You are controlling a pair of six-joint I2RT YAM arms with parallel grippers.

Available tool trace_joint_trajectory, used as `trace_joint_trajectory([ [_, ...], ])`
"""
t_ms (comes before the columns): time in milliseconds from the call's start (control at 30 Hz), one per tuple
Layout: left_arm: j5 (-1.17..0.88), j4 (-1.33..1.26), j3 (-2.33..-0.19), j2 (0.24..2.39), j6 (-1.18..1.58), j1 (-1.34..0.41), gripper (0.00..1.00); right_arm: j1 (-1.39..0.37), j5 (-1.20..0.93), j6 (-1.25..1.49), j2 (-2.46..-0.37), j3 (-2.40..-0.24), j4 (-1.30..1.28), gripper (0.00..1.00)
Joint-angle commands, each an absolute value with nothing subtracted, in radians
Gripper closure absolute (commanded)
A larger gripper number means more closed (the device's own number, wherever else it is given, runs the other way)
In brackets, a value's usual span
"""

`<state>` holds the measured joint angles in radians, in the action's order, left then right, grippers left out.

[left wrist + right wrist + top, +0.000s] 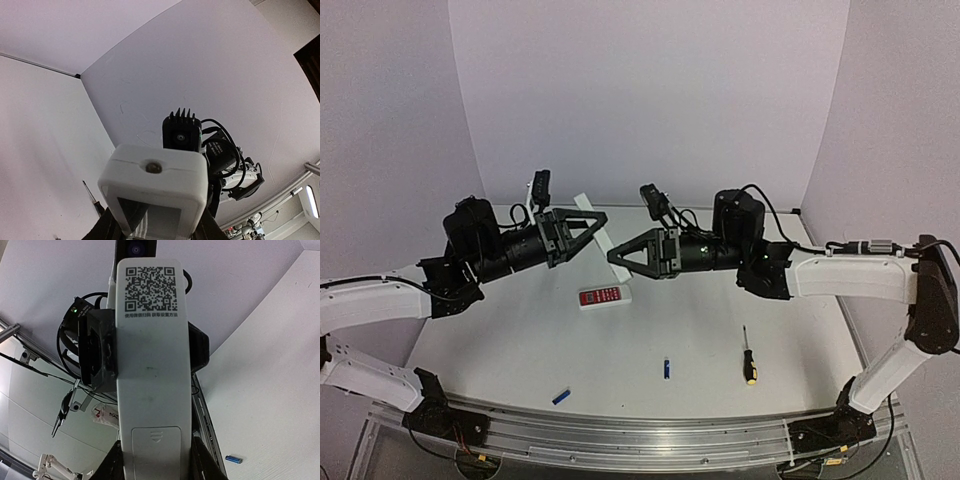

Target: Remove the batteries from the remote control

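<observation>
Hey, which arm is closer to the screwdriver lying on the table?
Right. The right arm reaches in just behind the screwdriver; the left arm comes in from the opposite side, beyond the red-faced remote.

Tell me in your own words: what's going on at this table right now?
Both arms hold the white remote control up in the air between them. The left fingers and the right fingers both grip its sides, and its QR-code back faces the right wrist camera. Two blue batteries already lie on the table, near a screwdriver and a red-faced remote.
</observation>
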<state>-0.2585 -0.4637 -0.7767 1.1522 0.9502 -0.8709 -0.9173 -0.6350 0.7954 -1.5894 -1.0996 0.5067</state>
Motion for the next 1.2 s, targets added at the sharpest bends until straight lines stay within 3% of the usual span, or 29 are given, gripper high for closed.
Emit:
trace_joint_trajectory([
  [0, -0.064, -0.214, -0.848, 1.184, 0.956, -0.874, 1.0, -0.935, -0.564, 0.75, -1.607, -1.13, 0.477, 0.52],
  [133, 0.044, -0.073, -0.896, 1.204, 0.979, -0.874, 1.0, -0.935, -0.518, 0.694, -1.61, -1.144, 0.387, 0.28],
  [200, 0.089, -0.005, -0.923, 1.224, 0.994, -0.874, 1.0, -0.934, -0.499, 0.653, -1.609, -1.151, 0.332, 0.24],
  [400, 0.168, 0.218, -1.013, 1.301, 1.069, -0.876, 1.0, -0.947, -0.436, 0.525, -1.641, -1.214, 0.096, 0.23],
  [700, 0.187, 0.316, -1.071, 1.38, 1.138, -0.878, 1.0, -0.976, -0.265, 0.4, -1.739, -1.289, -0.08, 0.25],
  [1000, 0.192, 0.387, -1.124, 1.448, 1.198, -0.884, 1.0, -0.997, -0.262, 0.372, -1.851, -1.348, -0.098, 0.28],
  [1167, 0.192, 0.39, -1.134, 1.466, 1.209, -0.885, 1.0, -1.0, -0.27, 0.412, -1.903, -1.353, -0.031, 0.39],
])
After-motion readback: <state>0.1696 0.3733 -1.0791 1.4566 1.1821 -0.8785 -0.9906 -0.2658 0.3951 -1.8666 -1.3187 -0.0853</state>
